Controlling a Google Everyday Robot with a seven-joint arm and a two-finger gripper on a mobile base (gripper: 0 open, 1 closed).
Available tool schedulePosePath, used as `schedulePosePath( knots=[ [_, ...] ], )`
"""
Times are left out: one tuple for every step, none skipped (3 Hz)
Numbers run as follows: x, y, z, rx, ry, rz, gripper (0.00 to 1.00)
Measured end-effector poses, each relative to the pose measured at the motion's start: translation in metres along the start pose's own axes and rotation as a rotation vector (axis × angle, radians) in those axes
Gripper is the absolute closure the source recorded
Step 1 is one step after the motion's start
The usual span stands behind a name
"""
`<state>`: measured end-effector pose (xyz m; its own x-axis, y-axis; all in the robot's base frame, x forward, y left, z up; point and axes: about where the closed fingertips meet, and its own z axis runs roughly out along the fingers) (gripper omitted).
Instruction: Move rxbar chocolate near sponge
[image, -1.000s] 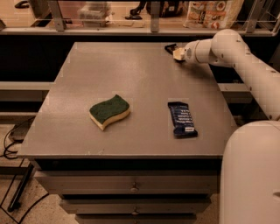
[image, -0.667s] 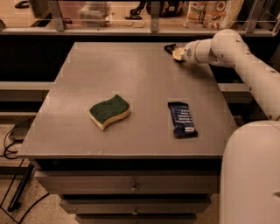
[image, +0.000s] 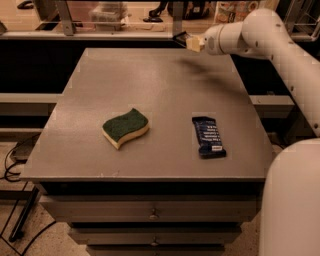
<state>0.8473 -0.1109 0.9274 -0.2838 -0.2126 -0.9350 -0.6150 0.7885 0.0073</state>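
Currently: white robot arm (image: 265, 30) reaches in from right over far edge of grey flat-topped counter (image: 165, 85). Tool (image: 190, 42) at far edge, just right of centre, off surface, clenched on small flat dark rxbar chocolate wrapper (image: 179, 36), which juts left from its tip. Blurred shadow on counter just below. Wavy sponge (image: 125, 127), dark green top over pale yellow foam, lies near-left of centre. Longer dark-blue bar wrapper with white print (image: 208, 136) lies near-right, well apart from sponge. Rxbar well apart from both.

Wavy green-topped sponge (image: 125, 128) flat on the table (image: 165, 85); small dark rxbar chocolate (image: 180, 37) in the gripper (image: 189, 42) over its far edge
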Motion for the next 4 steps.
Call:
schedulePosePath(
  knots=[
    [-0.094,0.061,-0.035,-0.113,-0.115,-0.21,1.0],
    [-0.087,0.058,-0.029,-0.109,-0.106,-0.197,1.0],
    [-0.079,0.068,-0.029,-0.126,-0.031,-0.232,1.0],
    [-0.055,0.093,-0.034,-0.208,0.083,-0.248,1.0]
  ],
)
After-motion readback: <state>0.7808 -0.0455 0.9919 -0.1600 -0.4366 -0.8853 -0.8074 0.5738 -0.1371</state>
